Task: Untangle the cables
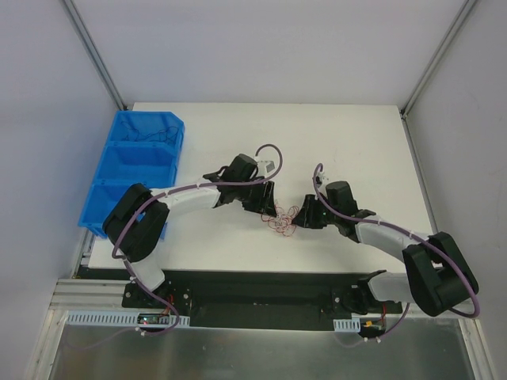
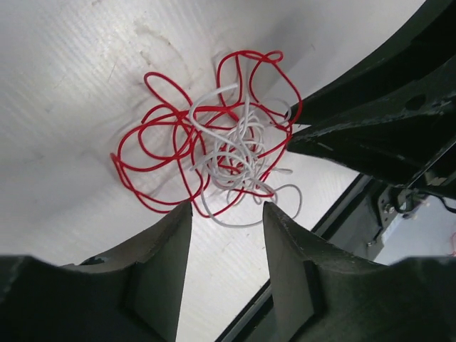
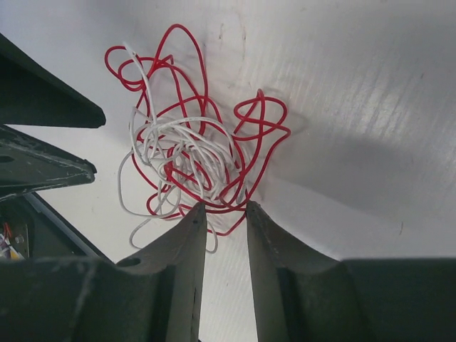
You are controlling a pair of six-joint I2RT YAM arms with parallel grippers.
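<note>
The cables (image 1: 283,219) are a small clump of curly red and pale wires lying on the white table between my two grippers. In the left wrist view the clump (image 2: 221,149) sits just past my left gripper (image 2: 228,210), which is open; a pale loop reaches toward the gap between its tips. In the right wrist view the clump (image 3: 189,153) lies at the tips of my right gripper (image 3: 224,208). That gripper is open with a narrow gap, and red loops cross between its tips. From above, the left gripper (image 1: 268,207) and right gripper (image 1: 305,215) flank the clump closely.
Blue bins (image 1: 135,170) stand in a row at the table's left edge; the farthest one holds more thin wires. The right gripper's dark body (image 2: 370,135) fills the right of the left wrist view. The table's near edge (image 1: 261,271) runs beneath the arms near their bases.
</note>
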